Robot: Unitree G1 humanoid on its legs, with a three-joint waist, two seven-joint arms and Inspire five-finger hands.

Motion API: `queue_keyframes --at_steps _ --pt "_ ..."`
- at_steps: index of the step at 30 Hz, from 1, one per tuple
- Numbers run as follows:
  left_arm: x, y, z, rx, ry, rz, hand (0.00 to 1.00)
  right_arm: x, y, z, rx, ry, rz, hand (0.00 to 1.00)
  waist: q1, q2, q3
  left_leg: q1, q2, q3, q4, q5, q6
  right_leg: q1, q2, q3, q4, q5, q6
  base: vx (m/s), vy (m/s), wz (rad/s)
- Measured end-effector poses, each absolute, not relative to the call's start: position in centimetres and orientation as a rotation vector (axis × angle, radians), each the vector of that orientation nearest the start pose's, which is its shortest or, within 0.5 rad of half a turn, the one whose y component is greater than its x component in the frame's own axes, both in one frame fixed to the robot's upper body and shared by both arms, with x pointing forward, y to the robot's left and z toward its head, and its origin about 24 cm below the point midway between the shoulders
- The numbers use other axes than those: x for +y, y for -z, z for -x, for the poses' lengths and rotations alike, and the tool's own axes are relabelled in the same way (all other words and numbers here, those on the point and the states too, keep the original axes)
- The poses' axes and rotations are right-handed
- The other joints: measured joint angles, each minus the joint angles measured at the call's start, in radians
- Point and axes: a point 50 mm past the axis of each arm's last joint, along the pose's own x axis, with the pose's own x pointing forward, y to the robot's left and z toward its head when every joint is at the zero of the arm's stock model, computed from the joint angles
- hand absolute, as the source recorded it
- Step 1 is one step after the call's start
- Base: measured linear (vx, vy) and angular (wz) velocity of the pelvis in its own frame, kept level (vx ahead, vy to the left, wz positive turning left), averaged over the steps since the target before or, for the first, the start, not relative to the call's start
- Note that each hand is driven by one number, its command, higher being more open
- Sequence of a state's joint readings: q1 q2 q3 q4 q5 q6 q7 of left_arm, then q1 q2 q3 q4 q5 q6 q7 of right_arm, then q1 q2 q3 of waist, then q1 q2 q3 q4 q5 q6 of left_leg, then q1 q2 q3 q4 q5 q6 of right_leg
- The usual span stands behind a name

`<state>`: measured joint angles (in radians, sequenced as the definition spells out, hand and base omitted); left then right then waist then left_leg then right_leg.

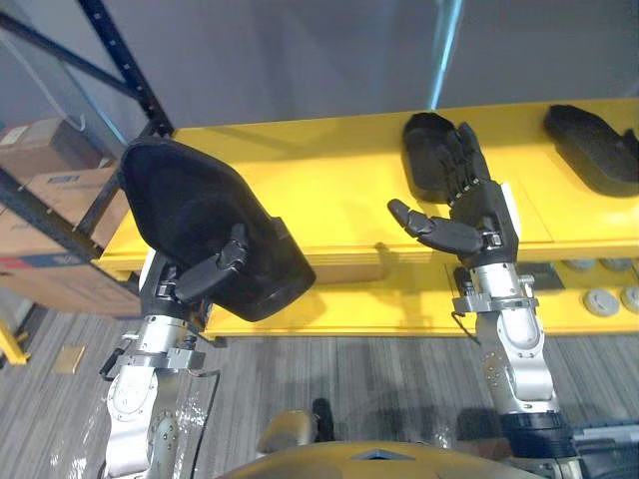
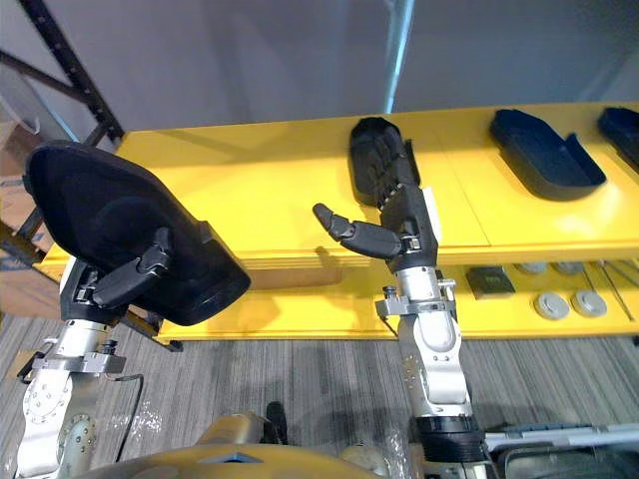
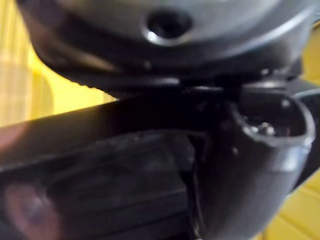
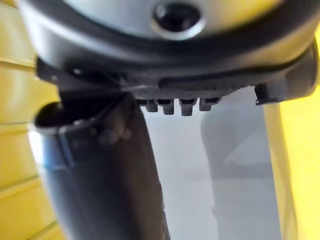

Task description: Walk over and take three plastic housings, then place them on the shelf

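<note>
Housings, black plastic, three noted. The first housing [image 1: 200, 220] is off the yellow shelf [image 1: 329, 180], raised in front of its left end and tilted, and it overlaps the shelf's front edge. The left hand [image 1: 212, 267] grasps it from below: the thumb is clamped across its near face, the fingers are hidden behind the shell. The second housing [image 1: 424, 150] lies on the shelf top near the middle. The right hand [image 1: 479, 215] is held up before the shelf with fingers straight and released and the thumb spread sideways; its fingertips overlap the second housing, contact cannot be told. The third housing [image 1: 594, 145] lies on the shelf top toward the right end. Grey round discs [image 2: 564, 302] sit on the shelf's lower tier, right side
</note>
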<state>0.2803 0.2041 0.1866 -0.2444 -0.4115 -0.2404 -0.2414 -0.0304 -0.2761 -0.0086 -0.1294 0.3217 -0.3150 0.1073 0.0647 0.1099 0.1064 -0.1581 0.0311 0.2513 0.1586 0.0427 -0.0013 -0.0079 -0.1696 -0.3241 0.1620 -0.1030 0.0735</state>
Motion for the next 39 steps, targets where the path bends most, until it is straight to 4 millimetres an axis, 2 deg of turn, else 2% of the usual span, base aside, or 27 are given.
queue_keyframes --at_steps 2,5,6,11,14,17,22,26,30,34,37,39 --pt "23.0 -7.8 -19.2 -0.279 0.005 0.092 0.00 -18.7 -11.6 -24.9 -0.470 -0.135 -0.029 1.00 -0.002 0.006 0.003 0.037 -0.010 -0.013 -0.062 0.005 0.004 -0.028 -0.003 0.050 0.016 0.007 -0.001 -0.03 -0.002 -0.66" --pt "23.8 -8.9 -19.8 -0.292 0.015 0.027 0.00 -19.0 -11.1 -24.2 -0.452 -0.102 -0.040 1.00 -0.032 -0.001 0.004 0.102 -0.027 0.048 -0.154 0.029 0.019 -0.050 -0.013 0.108 0.048 0.011 0.007 0.01 0.051 -0.54" --pt "24.4 -9.8 -20.4 -0.306 0.028 -0.015 0.00 -19.1 -11.3 -23.5 -0.459 -0.088 -0.042 1.00 -0.045 -0.001 0.004 0.111 -0.034 0.059 -0.181 0.037 0.019 -0.062 -0.017 0.114 0.061 0.017 0.017 0.00 0.047 -0.33" --pt "27.5 -12.8 -21.3 -0.363 -0.042 -0.113 0.00 -19.0 -10.2 -20.8 -0.419 -0.095 -0.065 1.00 -0.096 0.000 0.004 0.153 -0.048 0.121 -0.246 0.049 0.022 -0.097 -0.019 0.176 0.094 0.011 0.015 0.00 0.030 -0.36" --pt "28.7 -14.1 -22.8 -0.370 -0.049 -0.145 0.00 -18.8 -9.5 -20.3 -0.384 -0.136 -0.058 1.00 -0.103 0.004 0.003 0.147 -0.047 0.144 -0.246 0.046 0.023 -0.118 -0.018 0.193 0.101 0.006 0.011 -0.01 -0.007 -0.21" --pt "30.5 -14.1 -24.5 -0.314 -0.093 -0.131 0.00 -17.7 -9.2 -20.3 -0.358 -0.221 -0.058 1.00 -0.118 0.012 -0.002 0.131 -0.043 0.164 -0.246 0.043 0.024 -0.151 -0.016 0.206 0.115 0.005 0.010 0.00 -0.026 -0.12" --pt "32.0 -13.2 -26.7 -0.206 -0.176 -0.053 0.00 -16.6 -8.8 -20.3 -0.324 -0.303 -0.055 1.00 -0.125 0.015 -0.004 0.092 -0.041 0.195 -0.242 0.057 0.012 -0.222 -0.018 0.221 0.165 0.004 0.010 0.04 -0.036 -0.09" --pt "32.8 -12.1 -28.4 -0.108 -0.230 0.005 0.00 -16.0 -8.9 -20.3 -0.318 -0.338 -0.049 1.00 -0.132 0.012 -0.001 0.068 -0.044 0.197 -0.242 0.071 0.015 -0.269 -0.025 0.222 0.210 -0.011 0.003 0.04 -0.050 0.01" --pt "32.5 -13.8 -30.1 -0.153 -0.243 0.053 0.00 -15.3 -9.8 -20.4 -0.341 -0.396 -0.032 1.00 -0.138 0.000 0.022 0.025 -0.045 0.206 -0.229 0.065 0.009 -0.318 -0.037 0.222 0.249 -0.022 0.001 0.00 -0.058 0.08" --pt "32.8 -16.9 -31.4 -0.216 -0.236 0.058 0.00 -14.1 -11.1 -20.1 -0.398 -0.447 -0.044 1.00 -0.146 -0.017 0.081 -0.011 -0.028 0.239 -0.192 0.054 0.018 -0.347 -0.039 0.223 0.258 -0.018 0.005 -0.02 -0.063 0.02" --pt "32.6 -17.9 -31.9 -0.238 -0.229 0.078 0.00 -13.9 -11.4 -20.1 -0.410 -0.461 -0.036 1.00 -0.147 -0.021 0.088 -0.025 -0.018 0.271 -0.186 0.053 0.020 -0.359 -0.039 0.221 0.256 -0.012 0.004 0.03 -0.057 0.01" --pt "32.5 -18.8 -32.3 -0.267 -0.232 0.097 0.00 -13.8 -11.8 -20.4 -0.429 -0.457 -0.030 1.00 -0.146 -0.024 0.115 -0.030 -0.016 0.275 -0.176 0.049 0.025 -0.358 -0.039 0.222 0.255 -0.008 0.005 0.04 -0.053 0.00"
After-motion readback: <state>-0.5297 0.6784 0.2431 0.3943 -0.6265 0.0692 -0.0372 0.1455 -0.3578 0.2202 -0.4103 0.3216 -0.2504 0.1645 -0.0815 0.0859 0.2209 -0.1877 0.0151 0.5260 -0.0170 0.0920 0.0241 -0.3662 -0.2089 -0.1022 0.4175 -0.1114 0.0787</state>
